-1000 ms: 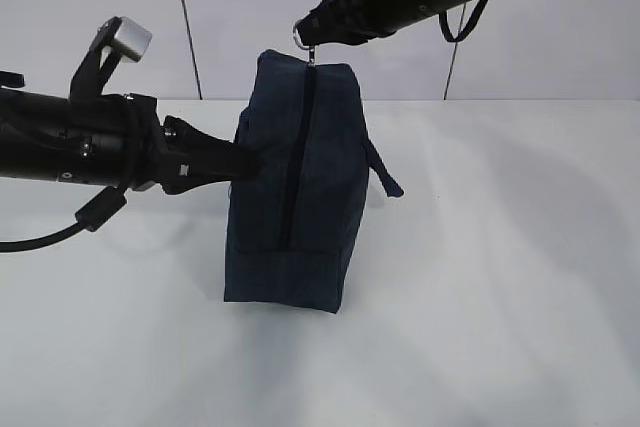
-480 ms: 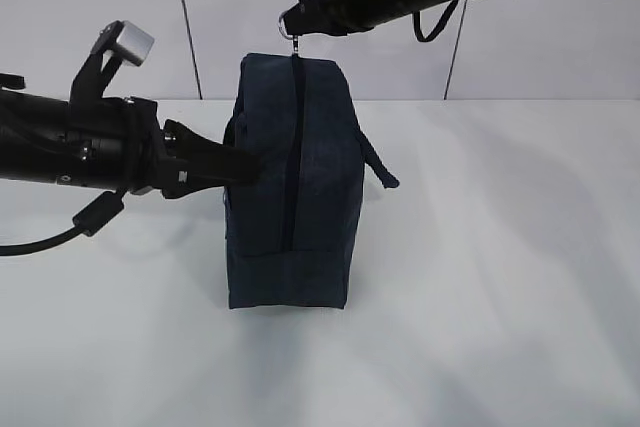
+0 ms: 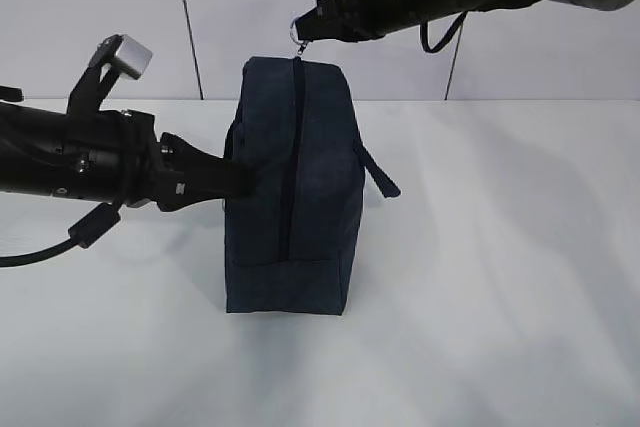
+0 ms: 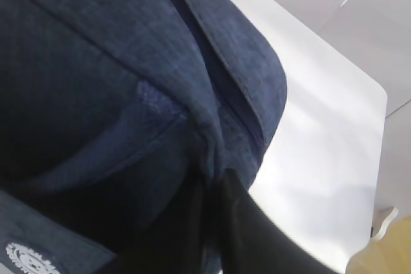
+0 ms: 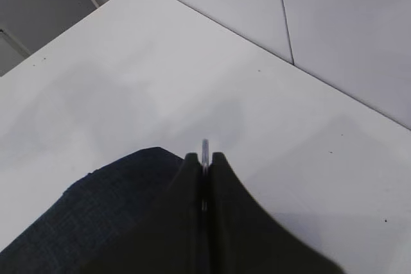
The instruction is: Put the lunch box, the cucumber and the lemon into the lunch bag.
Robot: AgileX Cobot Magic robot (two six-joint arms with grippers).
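Note:
The dark navy lunch bag (image 3: pixel 295 187) stands on end on the white table, its zipper running down the side that faces the exterior camera. My right gripper (image 3: pixel 303 32) is above the bag's top, shut on the silver ring pull (image 3: pixel 299 44), which shows as a thin metal edge (image 5: pixel 205 149) between its closed fingers. My left gripper (image 3: pixel 243 179) comes in from the left at mid height and is shut on a fold of the bag's fabric (image 4: pixel 215 158). The lunch box, the cucumber and the lemon are out of view.
A strap handle (image 3: pixel 378 172) hangs off the bag's right side. The white table (image 3: pixel 500 277) stretches around the bag, with a panelled white wall (image 3: pixel 250 7) behind it. In the left wrist view the table's far edge (image 4: pixel 379 94) shows.
The right gripper with the ring pull has shifted slightly right and down from half a second ago. The bag stands squarer than a second ago. The left arm sits a little lower.

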